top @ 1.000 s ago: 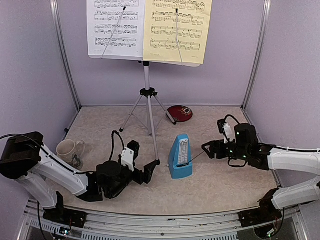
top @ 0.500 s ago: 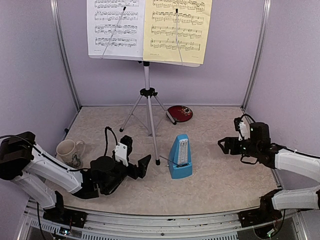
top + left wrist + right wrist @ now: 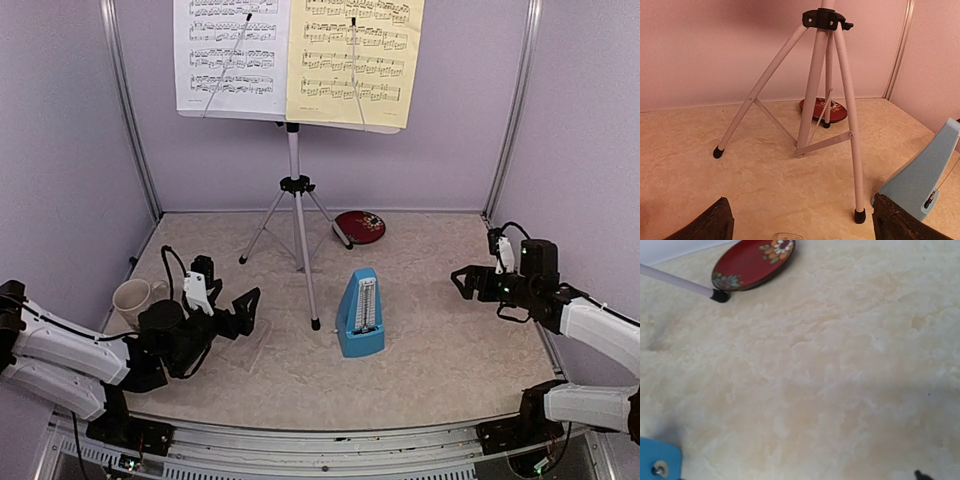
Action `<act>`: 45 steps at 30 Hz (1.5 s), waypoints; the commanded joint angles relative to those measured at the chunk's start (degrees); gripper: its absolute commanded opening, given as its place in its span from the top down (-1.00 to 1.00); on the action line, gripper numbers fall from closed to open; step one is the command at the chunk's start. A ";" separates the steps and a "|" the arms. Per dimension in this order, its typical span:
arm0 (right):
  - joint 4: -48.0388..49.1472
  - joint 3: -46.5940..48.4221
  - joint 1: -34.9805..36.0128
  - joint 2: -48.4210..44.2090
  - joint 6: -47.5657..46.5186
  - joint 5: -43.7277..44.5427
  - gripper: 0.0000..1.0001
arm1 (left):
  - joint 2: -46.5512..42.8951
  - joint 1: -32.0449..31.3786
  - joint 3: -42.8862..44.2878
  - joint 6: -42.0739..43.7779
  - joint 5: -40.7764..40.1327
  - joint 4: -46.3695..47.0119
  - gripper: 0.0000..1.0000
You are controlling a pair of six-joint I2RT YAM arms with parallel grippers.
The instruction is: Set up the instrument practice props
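The white music stand on its silver tripod (image 3: 296, 215) stands at the back, with a white sheet (image 3: 232, 55) and a yellow sheet (image 3: 355, 60) side by side on it. The blue pyramid metronome (image 3: 360, 315) stands upright in front of the tripod, its pendulum side uncovered. My left gripper (image 3: 240, 308) is open and empty, well above the mat left of the tripod's front leg. In the left wrist view the tripod (image 3: 817, 90) and metronome (image 3: 925, 180) lie ahead of its dark fingertips (image 3: 715, 222). My right gripper (image 3: 465, 283) is open and empty, right of the metronome.
A white patterned mug (image 3: 135, 298) sits at the left by my left arm. A red round plate (image 3: 360, 226) lies behind the tripod's back right foot (image 3: 717, 295). A small clear piece (image 3: 787, 235) lies on the mat under my left gripper. Lilac walls close three sides.
Both arms have drawn back from the metronome: the left gripper slid left toward the mug, the right gripper moved right and opened a little wider. The metronome and stand stayed put.
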 commanded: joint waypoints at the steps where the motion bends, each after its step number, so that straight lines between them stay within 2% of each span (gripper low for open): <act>1: 0.29 1.09 -1.02 -1.05 1.28 -2.66 -0.96 | -4.48 3.18 -0.71 -3.08 1.76 -6.81 -0.91; 3: 1.41 0.48 -1.02 -1.28 2.13 -3.30 -1.00 | -7.16 4.98 -0.19 -4.63 2.83 -11.10 -0.97; 14: 4.55 -1.48 -1.11 -0.32 3.24 -5.48 -1.00 | -18.59 17.19 5.02 -11.64 11.85 -32.37 -0.97; 20: 5.60 -0.58 -1.41 -0.05 3.69 -6.06 -1.00 | -16.97 31.02 10.46 -19.71 24.69 -43.11 -0.98; 23: 6.72 -0.08 -2.33 0.54 4.75 -7.70 -1.00 | -13.86 34.64 15.58 -21.62 26.35 -49.60 -0.98; 28: 10.05 -0.33 -5.62 -0.42 7.33 -12.68 -1.00 | -7.35 36.76 25.06 -21.61 24.99 -59.14 -0.97; 33: 11.34 -0.03 -8.93 -4.10 8.57 -14.82 -1.00 | -4.61 36.85 31.30 -20.81 25.24 -62.90 -0.98; 40: 10.47 1.54 -12.81 -11.06 9.19 -17.96 -1.00 | -5.44 36.96 35.82 -18.41 19.91 -67.97 -0.98; 45: 8.42 2.18 -12.98 -13.23 8.50 -17.95 -1.00 | -7.70 36.95 35.46 -17.38 19.26 -68.81 -0.98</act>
